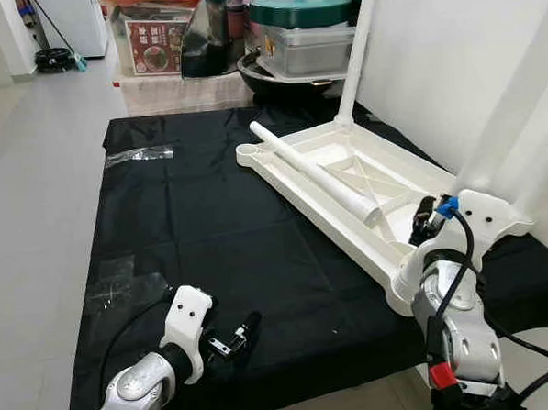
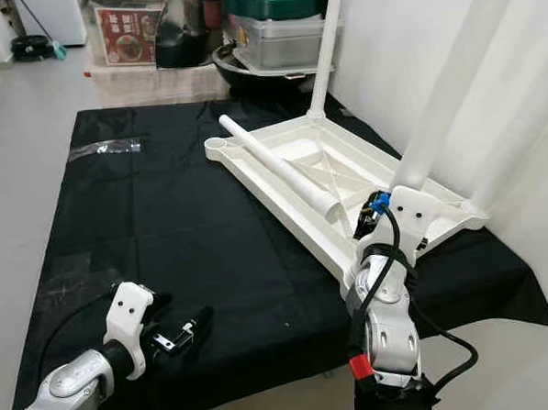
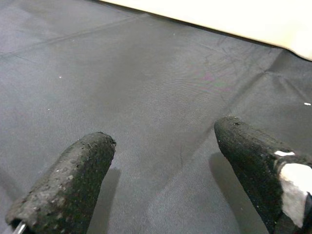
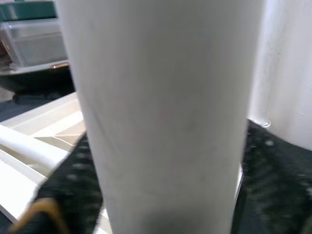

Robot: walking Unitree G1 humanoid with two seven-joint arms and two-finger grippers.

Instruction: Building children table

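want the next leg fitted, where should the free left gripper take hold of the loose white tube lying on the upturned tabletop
Probably near the middle of the loose leg, from above. It lies flat and diagonal across the upturned tabletop, so fingers can straddle its round shaft crosswise; a middle grip should keep it balanced. The left gripper is open over the black cloth; the right gripper holds an upright leg.

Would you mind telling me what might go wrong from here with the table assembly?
1. The right claw grips an upright leg at its base; if that leg is not fully seated, it may tilt as the claw lets go.
2. A loose leg lies across the upturned tabletop; jolting the frame could roll it off.
3. The left claw hangs open over the black cloth, so nothing steadies the tabletop.
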